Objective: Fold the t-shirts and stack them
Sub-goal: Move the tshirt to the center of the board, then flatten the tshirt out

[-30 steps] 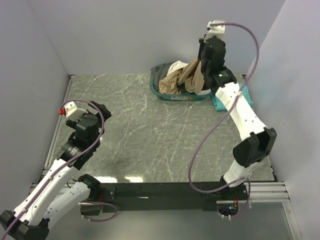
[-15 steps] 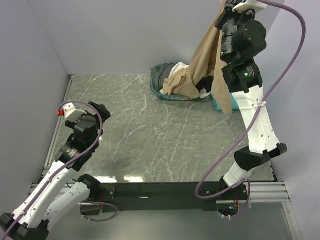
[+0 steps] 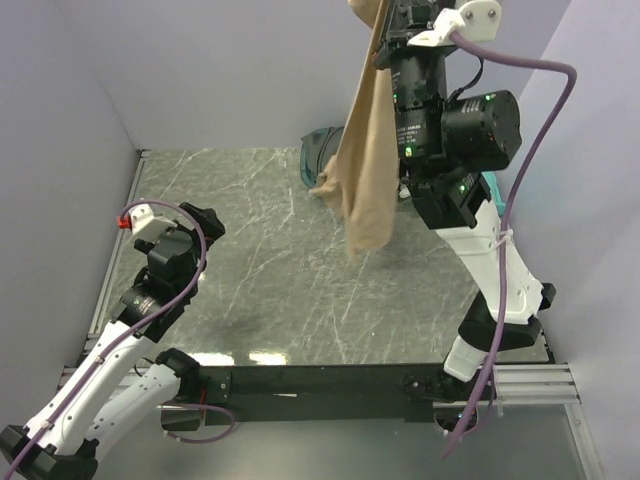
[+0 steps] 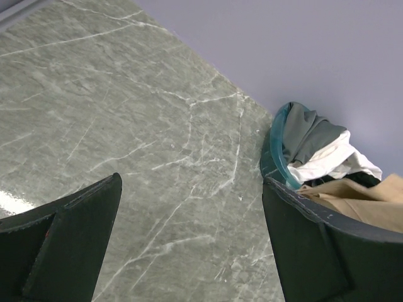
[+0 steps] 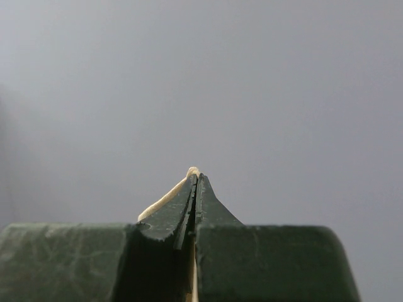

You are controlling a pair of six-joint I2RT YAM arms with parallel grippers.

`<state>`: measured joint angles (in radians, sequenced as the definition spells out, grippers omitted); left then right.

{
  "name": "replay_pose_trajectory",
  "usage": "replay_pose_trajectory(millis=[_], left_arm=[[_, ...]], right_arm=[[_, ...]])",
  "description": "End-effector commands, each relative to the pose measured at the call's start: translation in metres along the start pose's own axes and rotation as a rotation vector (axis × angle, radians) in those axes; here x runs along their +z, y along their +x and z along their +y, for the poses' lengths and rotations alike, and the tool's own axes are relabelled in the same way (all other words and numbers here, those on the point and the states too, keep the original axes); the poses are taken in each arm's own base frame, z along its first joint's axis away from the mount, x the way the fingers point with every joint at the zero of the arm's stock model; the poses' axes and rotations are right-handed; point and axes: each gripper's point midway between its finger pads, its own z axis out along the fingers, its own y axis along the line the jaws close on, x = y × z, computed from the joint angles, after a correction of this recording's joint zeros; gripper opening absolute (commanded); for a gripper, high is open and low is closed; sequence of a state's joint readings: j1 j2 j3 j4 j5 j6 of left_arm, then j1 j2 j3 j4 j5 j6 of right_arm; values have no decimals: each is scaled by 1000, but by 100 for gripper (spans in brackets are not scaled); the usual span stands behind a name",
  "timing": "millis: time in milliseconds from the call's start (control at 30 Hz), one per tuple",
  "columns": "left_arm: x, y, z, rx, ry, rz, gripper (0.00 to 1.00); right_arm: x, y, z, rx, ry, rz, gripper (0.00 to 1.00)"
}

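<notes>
The tan t-shirt (image 3: 362, 170) hangs in a long drape high above the back of the table, and its lower end (image 3: 366, 240) is off the surface. My right gripper (image 3: 383, 14) is shut on its top edge; in the right wrist view only a thin strip of the tan t-shirt (image 5: 165, 199) shows beside the closed right gripper (image 5: 195, 179). My left gripper (image 3: 203, 222) stands open over the left side of the table, holding nothing. In the left wrist view, beyond the right-hand finger, I see grey (image 4: 315, 132), white (image 4: 334, 165) and tan (image 4: 362, 196) cloth in the basket.
The teal plastic basket (image 3: 312, 166) sits at the back of the table, mostly hidden behind the hanging shirt; its rim (image 4: 279, 141) shows in the left wrist view. A bit of teal (image 3: 488, 182) shows behind the right arm. Grey walls close in on three sides.
The right arm has risen and swung left, pulling the tan t-shirt up out of the basket until it hangs free. The left arm has stayed still.
</notes>
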<state>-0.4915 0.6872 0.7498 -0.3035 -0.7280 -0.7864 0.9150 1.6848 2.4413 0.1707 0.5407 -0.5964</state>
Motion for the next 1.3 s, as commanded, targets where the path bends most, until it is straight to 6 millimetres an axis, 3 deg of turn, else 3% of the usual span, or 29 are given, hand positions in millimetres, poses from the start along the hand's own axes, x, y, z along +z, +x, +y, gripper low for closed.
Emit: replay_pose_trajectory(millis=[0, 133, 167, 233, 333, 367, 433, 467, 533, 567, 633, 667, 700, 733, 767, 833, 867, 967, 1033, 1133, 1267], left_arm=[[-1, -6, -14, -19, 46, 3, 100], [-3, -6, -17, -33, 58, 17, 99], [-4, -5, -18, -39, 60, 24, 99], [-6, -6, -17, -52, 59, 28, 100], [-9, -3, -10, -82, 32, 40, 99], [-9, -1, -6, -100, 10, 46, 99], [-10, 1, -2, -114, -6, 50, 99], [-10, 3, -1, -132, -16, 59, 100], [-10, 11, 5, -130, -37, 83, 100], [-9, 17, 7, -149, -54, 97, 100], [-9, 28, 11, -138, -75, 137, 99], [-8, 33, 12, -135, -81, 155, 100], [-7, 43, 12, -122, -89, 192, 100], [-6, 51, 14, -108, -101, 218, 100], [-4, 60, 15, -96, -113, 245, 99], [-5, 83, 10, -82, -81, 333, 99], [-3, 102, 13, -46, -81, 389, 100], [-8, 146, 1, -23, 4, 562, 99], [-20, 177, -4, -6, 65, 695, 99], [-31, 208, -7, 27, 90, 790, 99], [-48, 236, -7, 75, 98, 876, 99]], right_arm=[[-12, -74, -22, 90, 19, -169, 0], [-27, -96, -9, 218, -100, -199, 0], [-29, -85, 1, 217, -123, -174, 0], [-33, -82, 2, 242, -135, -157, 0], [-36, -49, 13, 207, -130, -71, 0], [-38, -27, 23, 177, -131, -21, 0], [-43, -1, 24, 149, -98, 47, 0], [-52, 35, 37, 99, -105, 122, 0], [-66, 71, 30, 60, -48, 211, 0], [-85, 120, 42, 18, -63, 300, 0], [-106, 153, 30, 34, -27, 362, 0], [-129, 205, 25, -13, -26, 451, 0], [-138, 216, 15, 108, 15, 477, 0], [-155, 242, 9, 128, 15, 555, 0], [-176, 288, -1, 239, 31, 651, 0], [-206, 319, -19, 320, 60, 747, 0], [-233, 354, -40, 344, 124, 824, 0], [-283, 394, -76, 313, 257, 937, 0], [-309, 409, -105, 227, 354, 1002, 0], [-346, 419, -142, 97, 498, 1077, 0], [-372, 420, -173, 66, 635, 1102, 0]])
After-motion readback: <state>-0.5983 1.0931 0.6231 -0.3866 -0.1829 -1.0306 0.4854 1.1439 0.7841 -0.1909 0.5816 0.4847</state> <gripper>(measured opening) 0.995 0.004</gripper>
